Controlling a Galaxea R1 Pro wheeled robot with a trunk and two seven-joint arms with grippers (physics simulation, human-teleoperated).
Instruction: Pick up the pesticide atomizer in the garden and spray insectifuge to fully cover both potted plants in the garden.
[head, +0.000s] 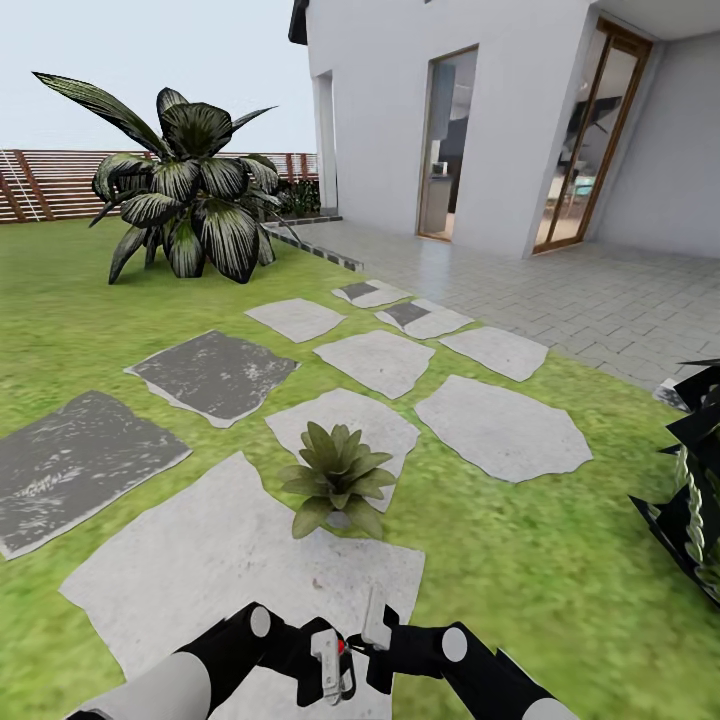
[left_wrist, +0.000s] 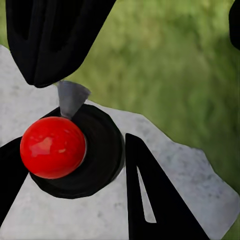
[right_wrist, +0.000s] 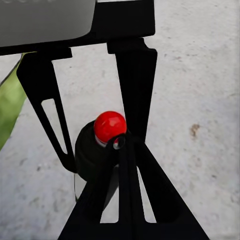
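Note:
One potted plant (head: 335, 480), a low green rosette, sits on the lawn between grey stepping stones just ahead of my arms. The pesticide atomizer (head: 342, 650) has a black head with a red knob (left_wrist: 52, 147) (right_wrist: 110, 125). My left gripper (head: 335, 668) (left_wrist: 70, 145) is shut on that head, one finger on each side. My right gripper (head: 375, 640) (right_wrist: 122, 142) is shut, its tips pressed together against the head beside the red knob. Both hands hover over a large pale stone (head: 220, 560).
A big dark broad-leaved shrub (head: 190, 190) stands far left before the wooden fence (head: 50, 185). A spiky dark plant (head: 695, 480) juts in at the right edge. Beyond the stones lie a paved terrace (head: 600, 290) and the white house (head: 520, 110).

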